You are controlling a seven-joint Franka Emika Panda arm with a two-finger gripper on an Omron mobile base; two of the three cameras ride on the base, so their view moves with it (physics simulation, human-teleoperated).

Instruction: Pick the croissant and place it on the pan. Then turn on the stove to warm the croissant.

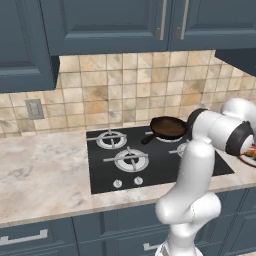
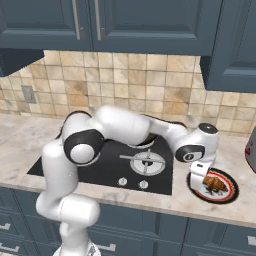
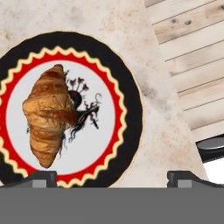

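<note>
The croissant [image 3: 49, 116], golden-brown, lies on a round plate [image 3: 131, 100] with a black and red rim, right of the stove [image 1: 150, 160]. In the hand view my gripper [image 3: 111, 179] is open above the plate, with the croissant left of the middle of the gap and nothing between the fingertips [image 3: 39, 177]. The right base view shows the gripper [image 2: 200, 176] hanging over the plate's left edge, close to the croissant [image 2: 216, 182]. The dark pan [image 1: 167, 127] sits on the stove's back right burner, handle pointing forward-left. Small silver knobs [image 1: 128, 182] line the stove's front.
The plate [image 2: 227, 195] stands near the counter's front edge, and wooden floor [image 3: 192, 65] shows beyond that edge. A silver appliance [image 2: 251, 150] stands at the far right. Marble counter [image 1: 45, 170] stretches left of the stove. Blue cabinets [image 1: 110, 22] hang overhead.
</note>
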